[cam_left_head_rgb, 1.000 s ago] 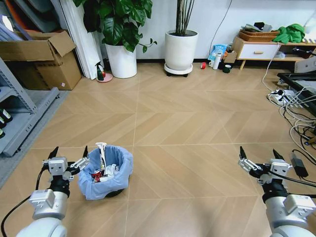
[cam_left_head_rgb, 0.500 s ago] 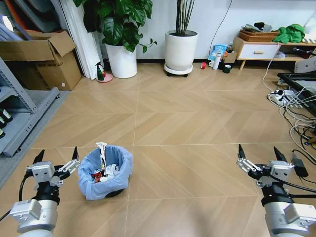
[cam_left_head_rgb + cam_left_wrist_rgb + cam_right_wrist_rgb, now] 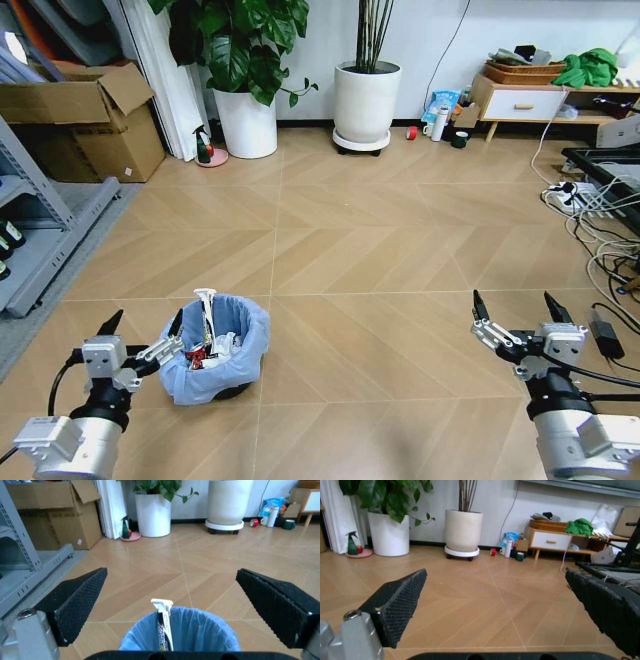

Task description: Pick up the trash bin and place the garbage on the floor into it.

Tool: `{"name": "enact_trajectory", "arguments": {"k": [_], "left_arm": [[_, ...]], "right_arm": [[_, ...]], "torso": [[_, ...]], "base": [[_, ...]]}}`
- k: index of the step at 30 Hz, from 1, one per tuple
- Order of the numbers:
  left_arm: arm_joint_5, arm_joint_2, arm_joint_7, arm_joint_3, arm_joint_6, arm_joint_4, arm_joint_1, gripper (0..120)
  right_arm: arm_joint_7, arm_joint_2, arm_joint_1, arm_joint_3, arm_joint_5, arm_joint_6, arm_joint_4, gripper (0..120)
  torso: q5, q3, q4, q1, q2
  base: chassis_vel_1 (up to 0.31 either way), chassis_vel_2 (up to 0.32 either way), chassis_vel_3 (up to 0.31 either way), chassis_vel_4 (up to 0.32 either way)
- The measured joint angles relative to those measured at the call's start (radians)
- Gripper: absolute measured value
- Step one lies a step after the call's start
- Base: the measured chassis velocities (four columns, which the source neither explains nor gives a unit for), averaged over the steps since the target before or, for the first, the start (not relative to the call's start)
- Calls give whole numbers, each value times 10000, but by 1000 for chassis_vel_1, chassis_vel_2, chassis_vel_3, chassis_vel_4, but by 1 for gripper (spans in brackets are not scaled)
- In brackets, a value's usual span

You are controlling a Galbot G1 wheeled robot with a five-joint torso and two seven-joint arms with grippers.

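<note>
While the small round trash bin [image 3: 214, 349] with its crinkly light-blue bag stands on the tan chevron wood floor [image 3: 380, 250], the left gripper [image 3: 141, 326] hovers wide open, empty, just beside its rim; the right gripper [image 3: 513, 304], also spread and empty, hangs well apart over bare planks.

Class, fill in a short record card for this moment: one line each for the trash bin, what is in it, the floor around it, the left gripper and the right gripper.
trash bin: small round bin with a light blue liner, standing upright on the floor
contents: litter inside, including a long white wrapper sticking up above the rim
floor: tan chevron planks, no loose litter seen near the bin
left gripper: jaws open, beside the bin's left side, not gripping it
right gripper: jaws open, holding nothing, over bare floor far to the bin's right
</note>
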Motion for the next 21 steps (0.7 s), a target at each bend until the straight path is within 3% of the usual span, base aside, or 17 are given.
{"name": "enact_trajectory", "arguments": {"k": [21], "left_arm": [[29, 7, -33, 22, 5, 31, -15, 100]], "right_arm": [[19, 2, 13, -1, -11, -6, -33, 100]], "torso": [[0, 0, 0, 0, 0]], "base": [[0, 0, 0, 0]]}}
